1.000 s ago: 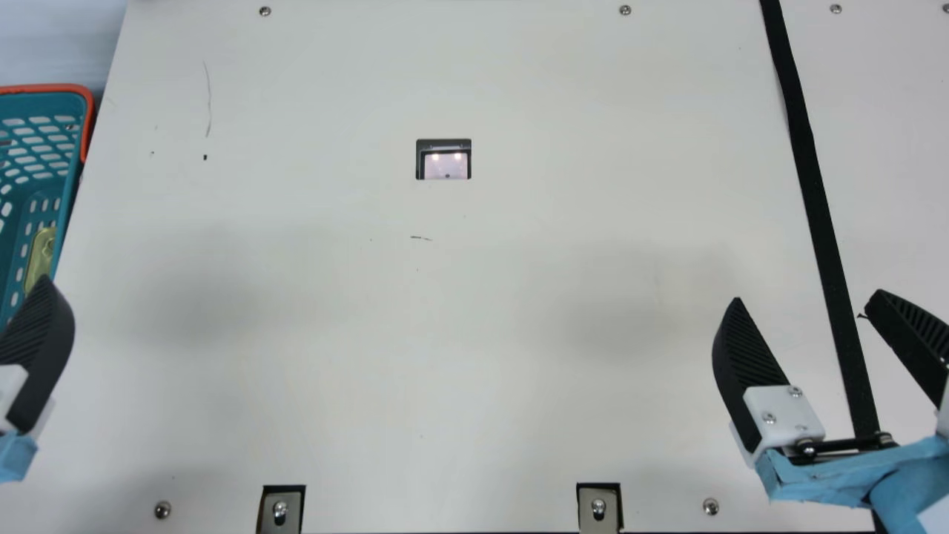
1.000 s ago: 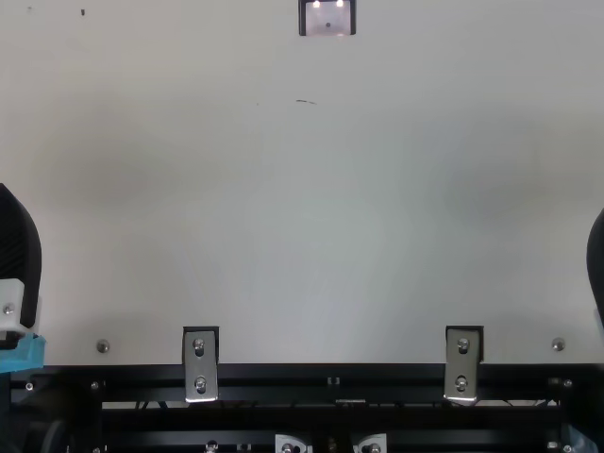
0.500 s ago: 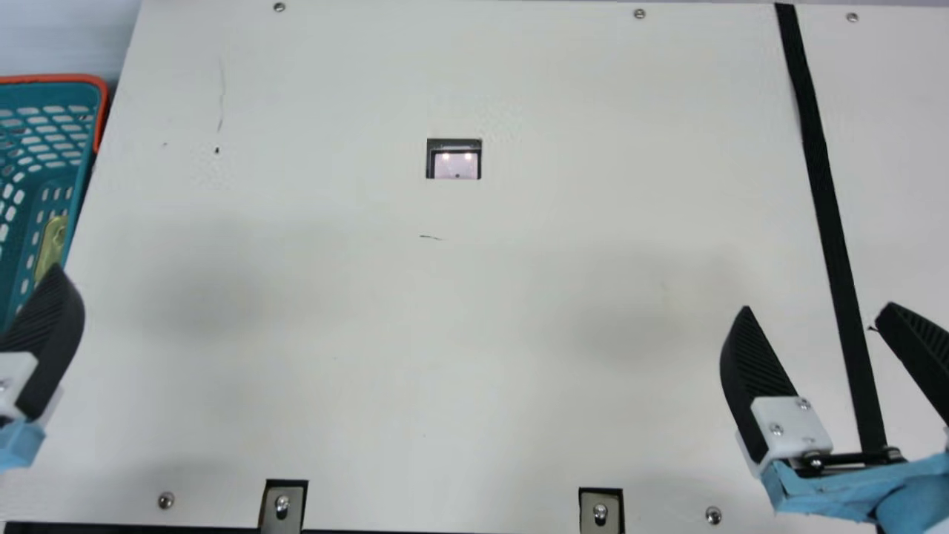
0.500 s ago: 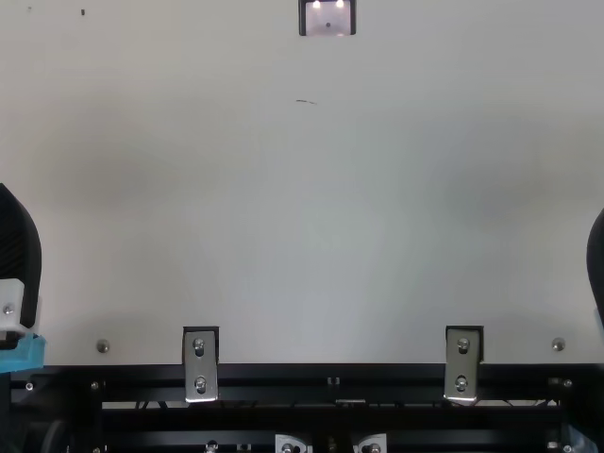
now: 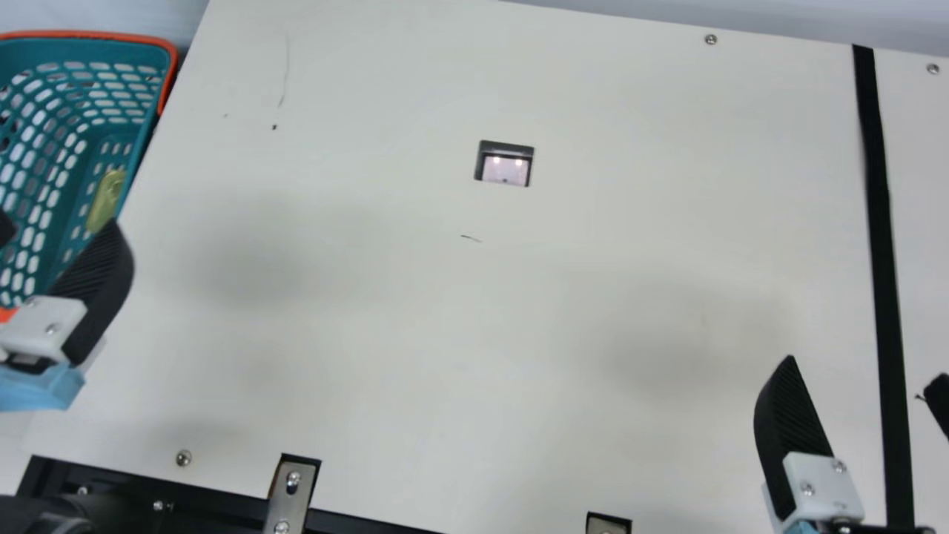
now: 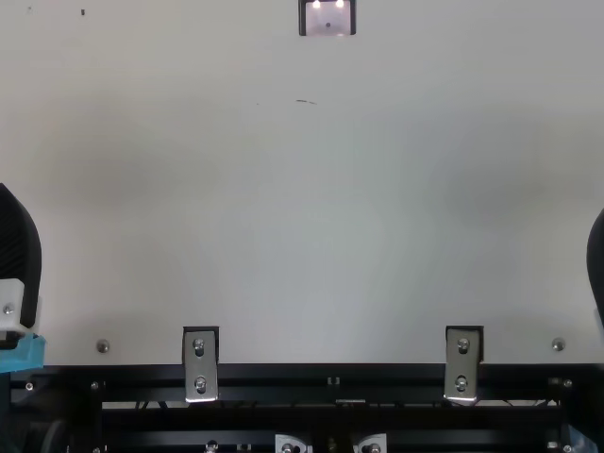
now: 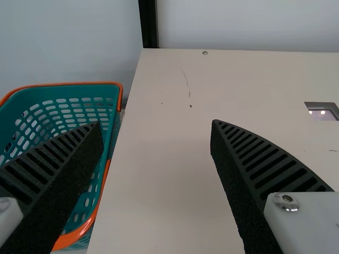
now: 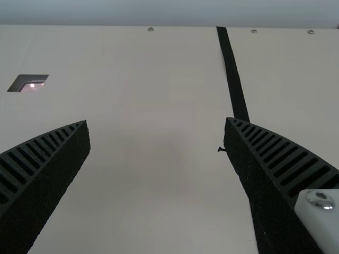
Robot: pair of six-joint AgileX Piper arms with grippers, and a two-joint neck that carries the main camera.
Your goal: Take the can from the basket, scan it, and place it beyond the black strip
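My left gripper (image 5: 59,225) stands open beside the teal basket (image 5: 89,35) in the main view, partly over its near side. Inside the basket lies a gold-coloured object (image 5: 106,199), perhaps the can; its full shape is hidden. My right gripper (image 5: 864,368) is open near the black strip (image 5: 880,222), one finger on each side of it. In the left wrist view the left gripper (image 7: 156,123) has nothing between its fingers, and the basket (image 7: 69,83) is partly behind one finger. The right gripper (image 8: 157,121) is likewise empty in the right wrist view.
The scanner window (image 5: 506,170) is set in the cream table (image 5: 415,334), between the basket and the strip. Metal brackets (image 5: 291,493) sit at the table's front edge, beside a black rail (image 6: 330,377).
The neck camera has turned, shifting the main view so that more of the basket shows. Both arms look still in the top view.
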